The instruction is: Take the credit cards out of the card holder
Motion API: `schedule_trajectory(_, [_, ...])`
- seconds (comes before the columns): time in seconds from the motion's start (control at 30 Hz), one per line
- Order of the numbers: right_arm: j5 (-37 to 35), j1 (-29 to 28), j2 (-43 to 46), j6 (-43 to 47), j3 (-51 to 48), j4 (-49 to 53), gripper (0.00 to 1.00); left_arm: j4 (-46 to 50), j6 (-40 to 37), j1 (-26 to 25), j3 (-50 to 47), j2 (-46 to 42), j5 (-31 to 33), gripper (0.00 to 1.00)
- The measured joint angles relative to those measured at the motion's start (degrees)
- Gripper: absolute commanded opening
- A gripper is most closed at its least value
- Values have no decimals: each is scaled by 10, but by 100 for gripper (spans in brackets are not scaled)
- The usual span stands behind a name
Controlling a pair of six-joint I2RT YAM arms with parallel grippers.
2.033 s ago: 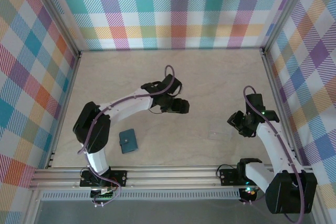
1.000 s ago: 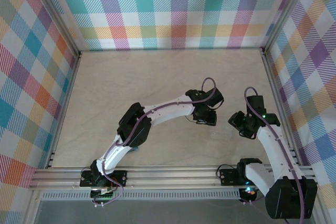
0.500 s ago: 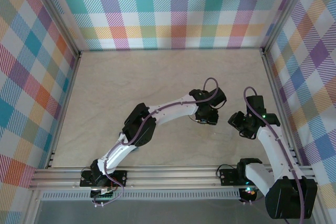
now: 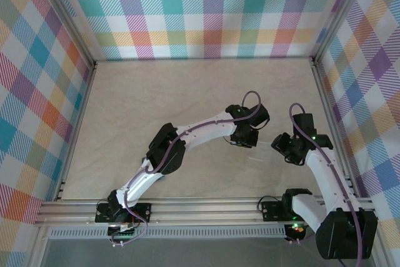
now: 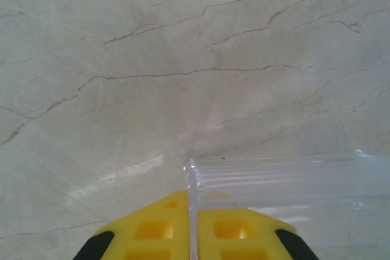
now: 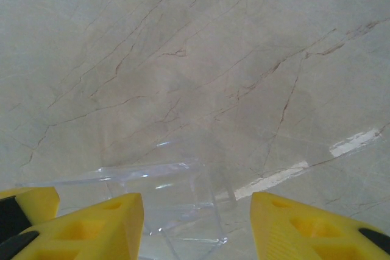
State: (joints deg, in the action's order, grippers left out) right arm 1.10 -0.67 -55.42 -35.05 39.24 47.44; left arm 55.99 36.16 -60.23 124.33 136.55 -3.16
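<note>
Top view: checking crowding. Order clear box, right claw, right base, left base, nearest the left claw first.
1. Clear box, in the left claw
2. Right claw, just right
3. Right base, near right
4. Left base, near left

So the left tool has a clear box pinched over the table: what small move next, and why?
Probably keep the left tool shut and lift it a little. It is shut on the edge of a clear box over the table, so the box now needs moving. The right tool hangs open over the same box.
</note>
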Motion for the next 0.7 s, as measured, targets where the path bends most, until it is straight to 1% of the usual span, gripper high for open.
schedule_trajectory(0.17, [20,-2,-30,-1,16,-11,49,8,-18,10,-24,-17,16,3])
schedule_trajectory(0.3, [28,-33,-75,-4,38,-28,50,14,-40,30,-70,-49,29,1])
schedule_trajectory(0.47, [28,-99,-160,-16,92,-53,49,27,-67,86,-113,-84,48,1])
schedule_trajectory(0.7, [19,-185,-283,-39,195,-79,50,40,-103,189,-141,-127,71,1])
